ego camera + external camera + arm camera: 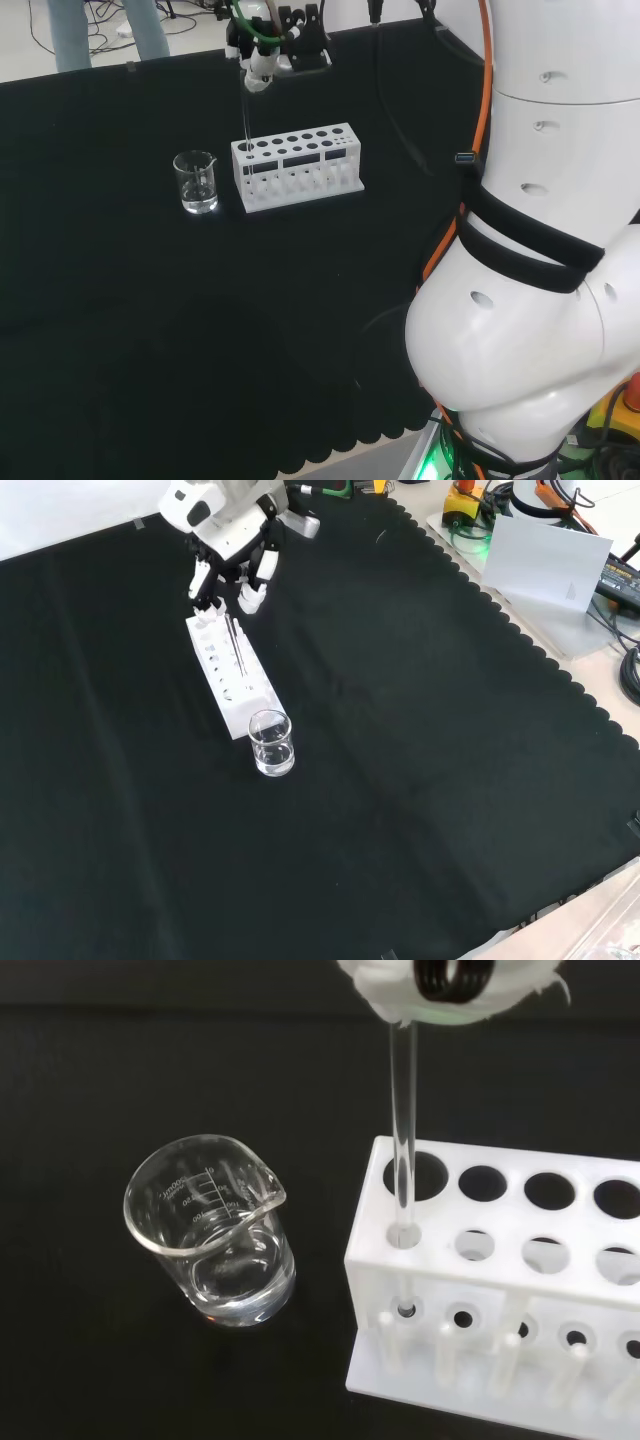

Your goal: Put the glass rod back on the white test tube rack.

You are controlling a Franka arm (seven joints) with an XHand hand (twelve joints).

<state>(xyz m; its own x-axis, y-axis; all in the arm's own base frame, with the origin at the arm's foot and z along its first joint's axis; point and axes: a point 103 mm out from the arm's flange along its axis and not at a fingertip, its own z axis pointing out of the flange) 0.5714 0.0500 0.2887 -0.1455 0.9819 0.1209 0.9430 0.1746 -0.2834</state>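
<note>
A white test tube rack (300, 185) (216, 670) (520, 1295) stands on the black cloth. The thin clear glass rod (245, 118) (238, 645) (403, 1110) stands nearly upright, its lower end down through the rack's end hole nearest the beaker. The hand (258, 62) (228, 565) (450, 985) hovers right above the rack with its fingers pinched on the rod's top. In the wrist view the rod passes through the top plate and the middle plate.
A small clear glass beaker (196, 182) (271, 743) (215, 1230) with a little clear liquid stands just beyond the rack's end. The arm's white links (540, 250) take up the head view's right. A box and cables (545, 560) lie off the cloth's far right corner in the front view.
</note>
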